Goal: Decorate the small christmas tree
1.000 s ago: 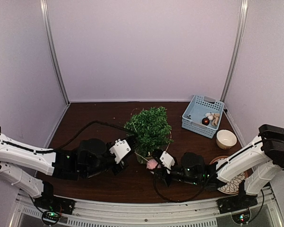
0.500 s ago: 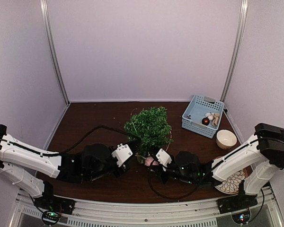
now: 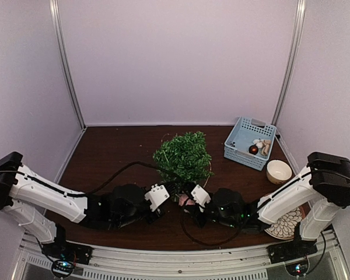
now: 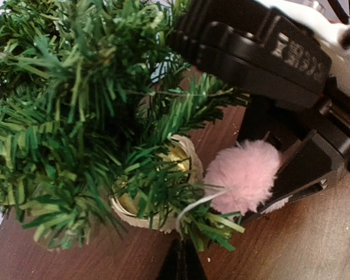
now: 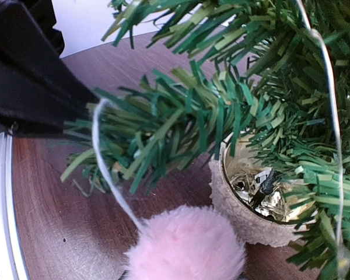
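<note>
Both arms have crept in under the small christmas tree [image 3: 185,156] mid-table: right gripper [image 3: 188,200] clamps the pink pom-pom [image 4: 245,175], left gripper [image 3: 170,191] pinched tight on its white string [image 5: 105,154] beside a low branch [image 5: 181,125], so hanging looks close

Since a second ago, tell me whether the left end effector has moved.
Yes. In the top view the left end effector has shifted right and down the picture, ending low beside the small christmas tree, which stayed put.

dark green tree [image 3: 184,156], pale pink pompom [image 4: 245,175], light blue basket [image 3: 241,153]
</note>
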Robot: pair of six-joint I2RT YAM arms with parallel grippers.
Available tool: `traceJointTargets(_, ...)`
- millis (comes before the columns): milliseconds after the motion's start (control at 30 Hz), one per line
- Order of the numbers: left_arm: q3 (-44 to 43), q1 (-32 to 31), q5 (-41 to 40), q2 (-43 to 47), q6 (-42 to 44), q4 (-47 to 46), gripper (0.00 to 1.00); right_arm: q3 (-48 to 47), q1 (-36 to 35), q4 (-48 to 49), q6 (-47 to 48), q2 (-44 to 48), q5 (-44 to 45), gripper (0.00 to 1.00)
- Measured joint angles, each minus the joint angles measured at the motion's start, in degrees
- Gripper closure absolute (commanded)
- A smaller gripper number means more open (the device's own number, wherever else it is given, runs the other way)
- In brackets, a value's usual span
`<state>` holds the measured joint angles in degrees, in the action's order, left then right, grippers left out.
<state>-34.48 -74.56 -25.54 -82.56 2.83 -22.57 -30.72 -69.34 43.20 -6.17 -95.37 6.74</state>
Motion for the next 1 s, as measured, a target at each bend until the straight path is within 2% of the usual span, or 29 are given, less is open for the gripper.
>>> traceJointTargets(533,1.62,0.0,2.43,-6.62,-1.07,-8.28,1.0,0.0,1.62,3.17,-1.62,-2.89,-0.44,0.95)
traceJointTargets(1000,1.62,0.0,6.78,-6.34,-1.05,-10.4,1.0,0.0,2.25,5.33,-2.23,-3.23,-0.81,0.95)
